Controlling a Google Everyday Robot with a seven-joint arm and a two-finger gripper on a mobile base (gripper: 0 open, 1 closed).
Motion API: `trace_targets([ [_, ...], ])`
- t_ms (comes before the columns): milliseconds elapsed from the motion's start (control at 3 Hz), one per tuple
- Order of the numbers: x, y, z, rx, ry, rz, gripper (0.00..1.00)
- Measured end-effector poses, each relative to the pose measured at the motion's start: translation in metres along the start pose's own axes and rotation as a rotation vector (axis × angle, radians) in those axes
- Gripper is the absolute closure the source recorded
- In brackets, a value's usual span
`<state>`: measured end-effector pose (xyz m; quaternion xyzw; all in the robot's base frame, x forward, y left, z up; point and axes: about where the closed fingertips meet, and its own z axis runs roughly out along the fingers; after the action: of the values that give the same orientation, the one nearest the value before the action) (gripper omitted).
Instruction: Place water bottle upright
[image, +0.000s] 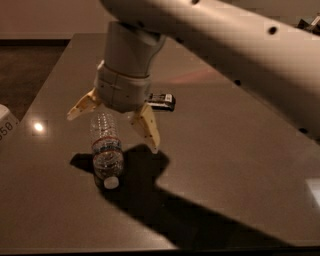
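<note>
Table (240, 165): dark, glossy, takes up most of the view. Arm (235, 45) reaches in from upper right, its wrist pointing down over the left-centre of the table. Gripper (112, 131) hangs just above the far half of the bottle (106, 150), fingers (147, 127) splayed wide and holding nothing, one on each side of the body. No contact that I can make out. Bottle lies on its side, bottom end under the wrist, cap (111, 182) pointing toward the camera. Step in hand looks like the descent to grasp. Best to come straight down with the fingers astride, and to close across the ribbed body near the label (105, 145), not on the cap. It is round and light, so a one-sided touch would likely roll it. Squeeze gently, lift, tip it cap-up, seat the bottom flat before letting go.
</note>
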<state>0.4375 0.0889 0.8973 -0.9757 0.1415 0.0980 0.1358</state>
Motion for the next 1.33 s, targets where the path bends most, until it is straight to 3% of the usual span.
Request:
trace_targets([
  [667, 0.007, -0.014, 0.030, -0.105, -0.024, -0.202, 0.00],
  [1333, 0.007, -0.017, 0.049, -0.160, -0.016, -0.328, 0.00],
])
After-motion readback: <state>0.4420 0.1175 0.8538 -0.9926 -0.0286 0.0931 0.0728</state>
